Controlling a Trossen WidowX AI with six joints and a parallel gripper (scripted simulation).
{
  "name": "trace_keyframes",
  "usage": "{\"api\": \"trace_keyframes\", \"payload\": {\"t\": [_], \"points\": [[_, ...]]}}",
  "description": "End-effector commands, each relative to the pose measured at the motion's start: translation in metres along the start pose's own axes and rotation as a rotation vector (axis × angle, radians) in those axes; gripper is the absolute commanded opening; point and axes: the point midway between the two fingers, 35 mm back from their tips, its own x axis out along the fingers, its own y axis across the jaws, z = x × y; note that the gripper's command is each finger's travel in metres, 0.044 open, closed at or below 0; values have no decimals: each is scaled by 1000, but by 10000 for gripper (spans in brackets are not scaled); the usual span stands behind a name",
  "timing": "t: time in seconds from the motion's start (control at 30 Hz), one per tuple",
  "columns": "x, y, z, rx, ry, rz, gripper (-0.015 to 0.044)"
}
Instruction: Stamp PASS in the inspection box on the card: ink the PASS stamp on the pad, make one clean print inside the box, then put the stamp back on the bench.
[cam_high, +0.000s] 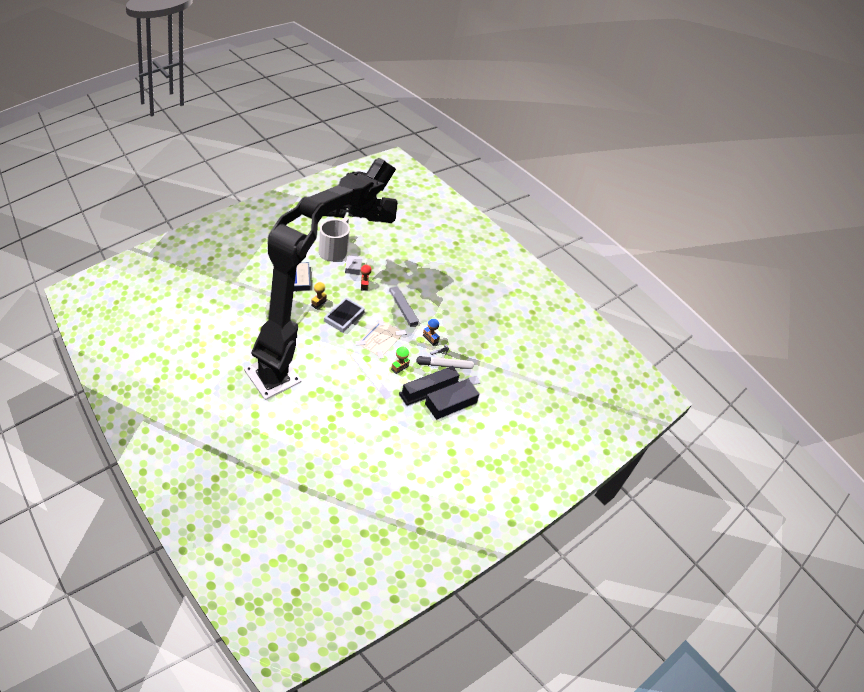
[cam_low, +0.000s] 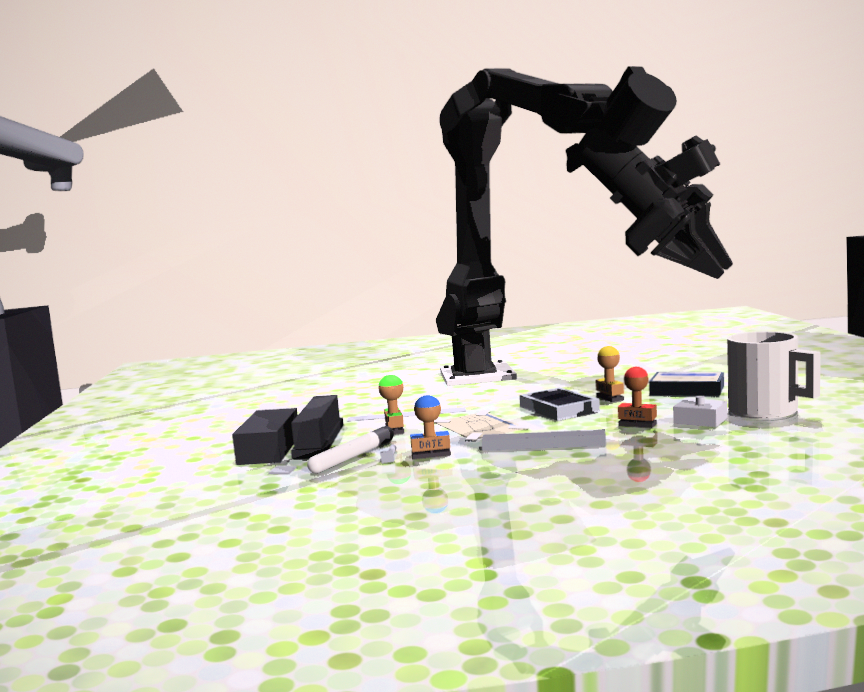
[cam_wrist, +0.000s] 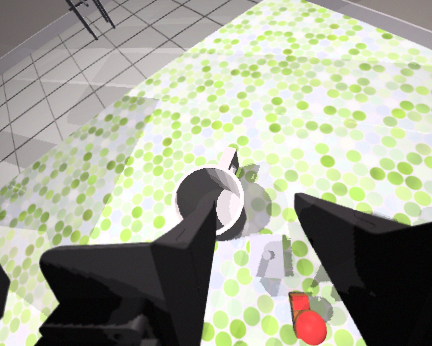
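My gripper (cam_low: 724, 270) (cam_wrist: 254, 203) is partly open and empty, high above the table near the mug. A green-topped stamp (cam_high: 401, 354) (cam_low: 390, 391) stands upright beside the card; its lettering cannot be read. A blue-topped stamp (cam_high: 432, 327) (cam_low: 426, 410) reads DATE. A red-topped stamp (cam_high: 365, 272) (cam_low: 636, 382) (cam_wrist: 310, 327) appears to read FAIL. A yellow-topped stamp (cam_high: 319, 289) (cam_low: 608, 360) stands beyond the dark ink pad (cam_high: 344, 315) (cam_low: 558, 402). The card (cam_high: 385, 337) (cam_low: 475, 426) lies flat; whether its box holds a print cannot be told.
A mug (cam_high: 333, 241) (cam_low: 760, 378) stands beside a grey knobbed block (cam_high: 354, 265) (cam_low: 699, 413) (cam_wrist: 270, 257). A shallow dark case (cam_low: 686, 385) is behind. A grey bar (cam_high: 403, 306) (cam_low: 544, 440), a white marker (cam_high: 447, 362) (cam_low: 349, 451) and two black blocks (cam_high: 430, 385) (cam_low: 265, 436) lie around the card.
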Motion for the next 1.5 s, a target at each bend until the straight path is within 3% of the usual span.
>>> {"api": "trace_keyframes", "payload": {"t": [0.0, 0.33, 0.67, 1.47], "points": [[-18, -43, -36, 109, 90, -98, 229], [-98, -127, -162, 483, 373, -334, 229], [-193, -129, -284, 868, 646, -446, 229], [-173, -133, -307, 874, 651, -447, 229]]}}
